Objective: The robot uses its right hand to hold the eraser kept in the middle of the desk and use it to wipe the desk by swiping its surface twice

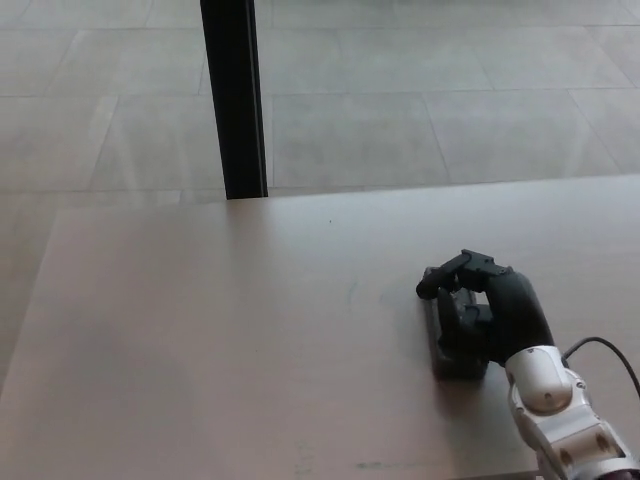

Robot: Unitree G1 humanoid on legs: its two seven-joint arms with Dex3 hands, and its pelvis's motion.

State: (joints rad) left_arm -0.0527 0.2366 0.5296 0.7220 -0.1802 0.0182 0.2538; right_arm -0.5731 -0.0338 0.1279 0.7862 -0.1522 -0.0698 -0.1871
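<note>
Right hand: I see my right hand (490, 310) low on the counter at the right of the view, black fingers curled down and closed around the eraser, thumb side pointing toward the far edge.
Grip: the fingers wrap over the top of the eraser from the right; the hand is closed on it, not spread.
Wrist and arm: a silver wrist (545, 385) runs from the hand toward the lower right corner, with a thin black cable (610, 350) looping beside it.
Left hand: I can't see it anywhere in the view.
Eraser position: the eraser (452, 345) sits under and just left of my palm, flat on the counter, right of the counter's middle and nearer the front edge than the back.
Eraser look: a dark, blocky piece, longer front to back than across; only its left side and near end show past the fingers, the rest is hidden by the hand.
Counter: the counter (220, 340) is a pale, matte surface, with a faint mark (352, 292) just left of the hand.
Beyond: a black upright post (235, 100) stands behind the far edge at left, over a pale tiled floor (450, 90).
</note>
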